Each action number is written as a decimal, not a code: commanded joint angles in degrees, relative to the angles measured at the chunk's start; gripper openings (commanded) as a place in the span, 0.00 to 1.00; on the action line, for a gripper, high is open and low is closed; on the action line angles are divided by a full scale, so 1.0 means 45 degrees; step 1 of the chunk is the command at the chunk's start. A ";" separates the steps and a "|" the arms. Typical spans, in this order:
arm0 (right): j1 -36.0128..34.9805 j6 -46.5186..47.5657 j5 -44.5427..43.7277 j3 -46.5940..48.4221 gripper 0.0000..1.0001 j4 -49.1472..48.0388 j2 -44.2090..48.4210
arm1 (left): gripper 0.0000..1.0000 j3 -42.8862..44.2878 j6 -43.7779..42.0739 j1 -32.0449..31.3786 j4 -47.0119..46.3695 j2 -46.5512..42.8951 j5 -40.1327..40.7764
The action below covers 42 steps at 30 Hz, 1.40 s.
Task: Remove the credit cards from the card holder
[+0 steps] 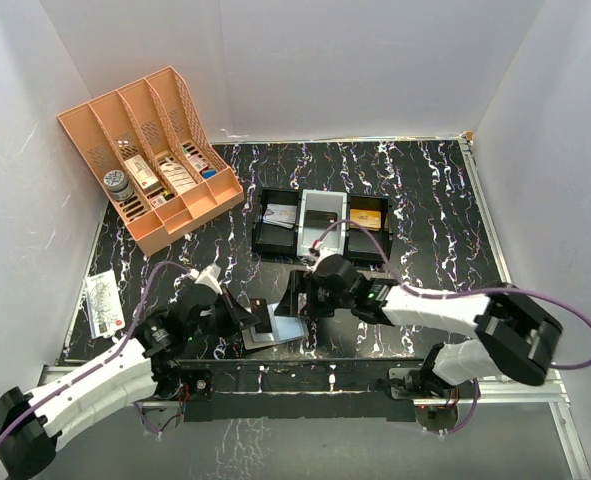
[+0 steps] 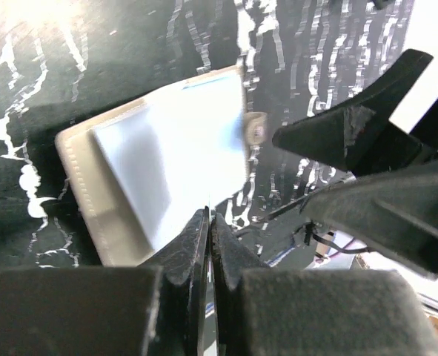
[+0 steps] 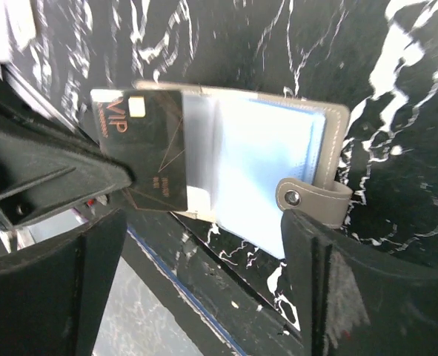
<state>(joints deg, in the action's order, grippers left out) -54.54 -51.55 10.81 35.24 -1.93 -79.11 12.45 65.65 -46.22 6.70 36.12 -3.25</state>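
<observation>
The card holder (image 3: 278, 148) lies open on the table near the front edge, grey-blue sleeves up, its closing tab (image 3: 307, 196) sticking out. A black credit card (image 3: 144, 148) marked VIP overlaps the holder's end. My left gripper (image 2: 209, 219) is shut on that card, which shows edge-on between its fingers. From above, the same card (image 1: 262, 315) lies over the left end of the holder (image 1: 280, 335). My right gripper (image 3: 204, 222) hangs open over the holder, one finger (image 3: 352, 282) near the tab, nothing between the jaws.
A black three-compartment tray (image 1: 320, 242) behind the grippers holds other cards, one of them orange (image 1: 368, 218). An orange lattice organiser (image 1: 150, 155) stands at the back left. A white packet (image 1: 103, 303) lies at the left edge. The table's front edge is close under both grippers.
</observation>
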 commanded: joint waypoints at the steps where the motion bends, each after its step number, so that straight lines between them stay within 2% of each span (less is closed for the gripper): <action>1: 0.0839 -0.0708 -0.1962 -0.0156 0.90 0.0717 0.2349 | 0.00 0.2095 -0.1641 -0.0015 0.2685 -0.0846 0.0735; 6: 0.2144 -0.0471 -0.1809 -0.0906 0.95 0.0456 0.4536 | 0.00 0.3394 -0.2660 -0.0020 0.2718 -0.0502 0.0680; 11: 0.2715 0.0404 -0.1677 -0.1084 0.97 0.0402 0.6014 | 0.00 0.3300 -0.3139 -0.0020 0.1373 0.0449 0.0134; 14: 0.3171 0.0469 -0.0009 -0.1236 0.98 -0.0314 0.6198 | 0.00 0.2739 -0.3182 -0.0013 -0.0754 0.0655 -0.0658; 17: 0.4178 -0.0471 0.1884 -0.1496 0.98 -0.1092 0.5851 | 0.00 0.2034 -0.3034 -0.0019 -0.2339 0.1033 -0.1311; 20: 0.4655 -0.1628 0.3571 -0.2456 0.98 -0.3562 0.5194 | 0.00 0.1133 -0.2460 -0.0001 -0.4333 0.1149 -0.2093; 23: 0.4686 -0.2205 0.5116 -0.3050 0.89 -0.5777 0.4261 | 0.00 0.0406 -0.1914 0.0019 -0.5713 0.1018 -0.2392; 26: 0.4643 -0.2868 0.5863 -0.3278 0.75 -0.7266 0.3379 | 0.00 -0.0009 -0.1552 0.0017 -0.6570 0.0918 -0.2641; 32: 0.4480 -0.3691 0.7250 -0.3291 0.61 -0.9823 0.2009 | 0.00 -0.1044 0.0118 0.0029 -0.9258 0.0947 -0.2731; 35: 0.4433 -0.4012 0.7353 -0.3281 0.51 -1.0438 0.1796 | 0.00 -0.0908 0.0331 0.0029 -0.9739 0.1309 -0.2980; 40: 0.4262 -0.3668 0.7437 -0.3244 0.47 -0.9962 0.1559 | 0.00 -0.0808 0.0765 0.0019 -1.0871 0.1700 -0.3055; 42: 0.4174 -0.3644 0.7578 -0.3225 0.46 -1.0018 0.1493 | 0.00 -0.0482 0.0637 0.0020 -1.0740 0.1808 -0.3134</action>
<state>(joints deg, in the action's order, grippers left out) -34.94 -68.10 42.76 19.81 -42.44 -71.85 7.81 67.79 -46.24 -36.21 43.79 -16.01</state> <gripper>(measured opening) 0.467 0.009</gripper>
